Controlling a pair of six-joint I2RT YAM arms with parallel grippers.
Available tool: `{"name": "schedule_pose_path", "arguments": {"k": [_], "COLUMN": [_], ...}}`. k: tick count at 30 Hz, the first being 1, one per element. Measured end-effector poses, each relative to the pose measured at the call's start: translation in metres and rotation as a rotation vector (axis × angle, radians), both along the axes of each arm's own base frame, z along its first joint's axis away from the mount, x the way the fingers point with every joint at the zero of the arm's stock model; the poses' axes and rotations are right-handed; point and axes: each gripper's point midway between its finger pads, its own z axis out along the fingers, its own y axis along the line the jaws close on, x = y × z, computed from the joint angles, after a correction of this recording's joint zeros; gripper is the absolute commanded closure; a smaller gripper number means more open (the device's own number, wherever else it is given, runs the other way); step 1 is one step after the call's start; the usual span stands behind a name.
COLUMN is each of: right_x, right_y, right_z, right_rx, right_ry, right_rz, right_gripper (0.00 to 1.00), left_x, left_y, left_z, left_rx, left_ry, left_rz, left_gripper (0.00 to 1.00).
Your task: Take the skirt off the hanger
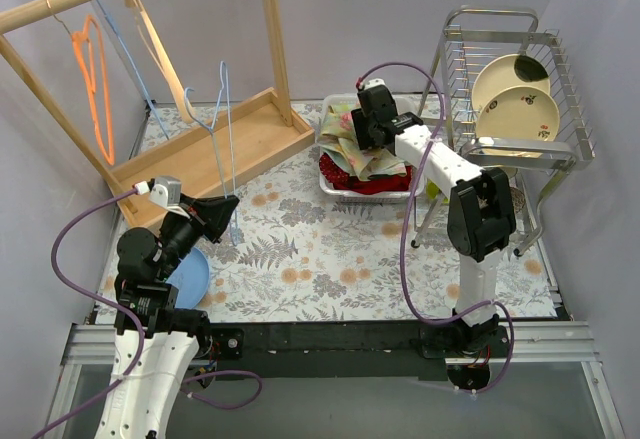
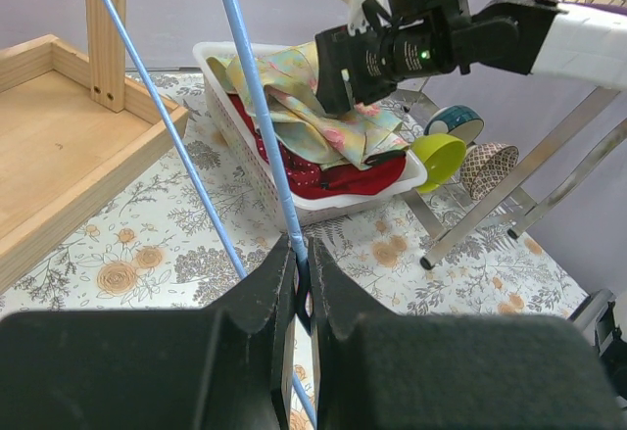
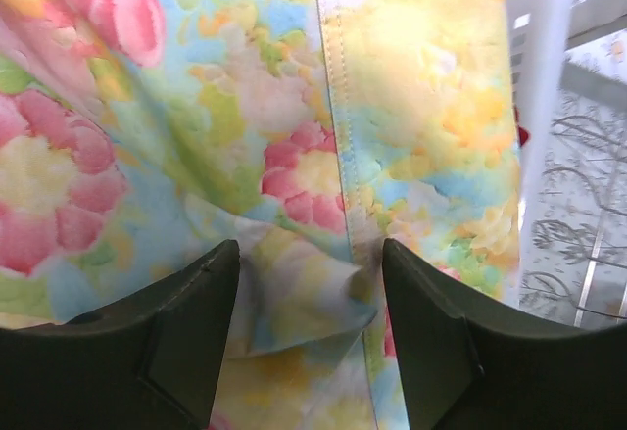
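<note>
Releasing the skirt cleanly while the hanger is being held aside

The left claw (image 2: pixel 302 283) is pinching tight on the thin blue hanger (image 2: pixel 257 107), gripping it low on the wire. The hanger is rising bare from that grip over the desk (image 1: pixel 330 249), just beside the wooden rack base (image 1: pixel 225 139), and no cloth is hanging from it. The floral skirt (image 3: pixel 196 107) is lying crumpled in the white basket (image 2: pixel 245 170), on top of a red cloth (image 2: pixel 328 177) and well apart from the hanger. The right claw (image 3: pixel 309 283) is hovering right over the skirt with its jaws standing wide. A fold of fabric is bulging up between the fingers, but nothing is being squeezed.

Judging from that, the separating is looking done and the step in hand is the release. To do it well, the right arm should be lifting straight up rather than sliding sideways. That way neither finger is hooking the raised fold or the stitched seam and dragging the skirt over the basket's rim. The jaws should be standing wide until they are clear of the cloth. Meanwhile the left claw should be holding the hanger steady and away from the basket, since a thin wire may be twisting in so narrow a grip and swinging toward the pile.
</note>
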Motion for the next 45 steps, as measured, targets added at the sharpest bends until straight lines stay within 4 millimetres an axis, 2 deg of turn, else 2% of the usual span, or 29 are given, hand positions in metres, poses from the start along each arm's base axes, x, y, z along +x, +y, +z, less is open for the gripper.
{"name": "schedule_pose_path", "arguments": {"k": [8,14,16,19,21,28,30,35,39,40,41,42,45], "right_x": [-0.005,-0.009,-0.010,-0.012,-0.012,-0.011,-0.008,-0.005,-0.012,-0.015,-0.018,-0.021,-0.033], "right_y": [0.024,0.055,0.066,0.079,0.080,0.055,0.053,0.052,0.044,0.041,0.039,0.036,0.030], "right_z": [0.073,0.112,0.117,0.107,0.087,-0.026,-0.037,-0.027,-0.015,-0.008,-0.002,0.007,0.041], "right_rx": [-0.024,0.023,0.049,0.067,0.053,-0.085,-0.101,-0.117,-0.136,-0.140,-0.141,-0.142,-0.126], "right_ry": [-0.097,-0.160,-0.169,-0.161,-0.134,0.033,0.039,0.014,0.018,0.019,0.020,0.019,-0.005], "right_rz": [0.007,0.083,0.117,0.170,0.179,0.120,0.109,0.089,0.077,0.075,0.074,0.074,0.074], "right_gripper": [0.29,0.35,0.36,0.37,0.39,0.44,0.44,0.38,0.31,0.29,0.22,0.19,0.11], "left_x": [-0.001,-0.001,-0.001,-0.001,-0.001,0.003,0.007,0.019,0.027,0.031,0.033,0.036,0.050], "left_y": [0.000,0.000,0.000,0.000,0.000,0.000,-0.001,-0.004,-0.006,-0.007,-0.007,-0.008,-0.010], "left_z": [0.001,0.001,0.001,0.001,0.001,-0.003,-0.005,0.001,0.022,0.029,0.034,0.039,0.048], "left_rx": [-0.001,-0.001,-0.001,-0.001,-0.001,0.000,0.000,-0.013,-0.033,-0.037,-0.040,-0.045,-0.055], "left_ry": [-0.006,-0.005,-0.005,-0.005,-0.004,0.014,0.028,0.075,0.080,0.076,0.075,0.077,0.099], "left_rz": [0.000,0.000,0.000,0.000,0.000,0.000,-0.001,-0.007,-0.012,-0.012,-0.012,-0.013,-0.013], "left_gripper": [1.00,1.00,1.00,1.00,1.00,1.00,1.00,1.00,1.00,1.00,1.00,1.00,1.00]}}
